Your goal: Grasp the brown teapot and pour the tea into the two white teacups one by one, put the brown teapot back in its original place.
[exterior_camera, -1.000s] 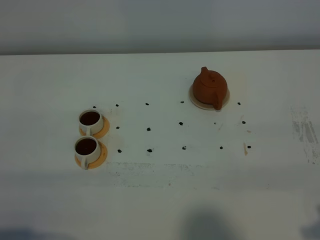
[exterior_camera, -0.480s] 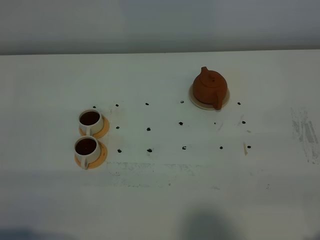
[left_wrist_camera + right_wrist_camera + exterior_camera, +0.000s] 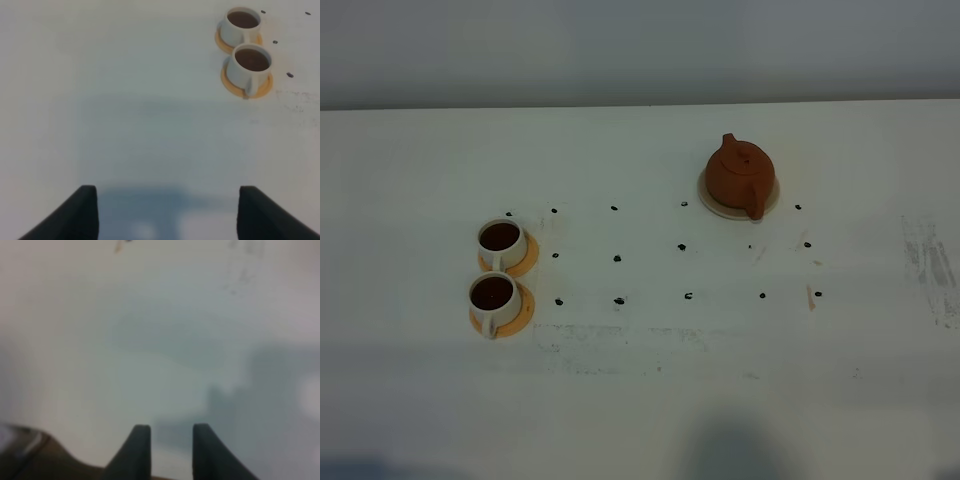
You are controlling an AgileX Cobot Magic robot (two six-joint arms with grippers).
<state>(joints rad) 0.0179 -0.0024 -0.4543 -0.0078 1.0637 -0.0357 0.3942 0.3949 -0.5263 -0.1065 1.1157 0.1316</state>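
Note:
The brown teapot [image 3: 740, 176] stands upright on its original place, a beige coaster [image 3: 712, 205], at the right back of the table, with nothing touching it. The two white teacups [image 3: 501, 240] [image 3: 492, 297] stand at the left, one behind the other, each holding dark tea. They also show in the left wrist view as two white teacups [image 3: 243, 24] [image 3: 250, 64]. My left gripper [image 3: 167, 212] is open and empty, well short of the cups. My right gripper [image 3: 171, 442] hovers over bare table, its fingers a narrow gap apart with nothing between them. Neither gripper shows in the high view.
Each cup sits on an orange saucer [image 3: 525, 262] [image 3: 523, 314]. Small black dots [image 3: 617, 258] mark a grid on the white table [image 3: 640, 400] between cups and teapot. Grey scuffs [image 3: 930, 265] lie at the right. A brown surface [image 3: 30, 460] shows beside the right gripper.
A dark shadow at the lower right corner of the high view has slipped out of sight. Teapot and cups have not moved.

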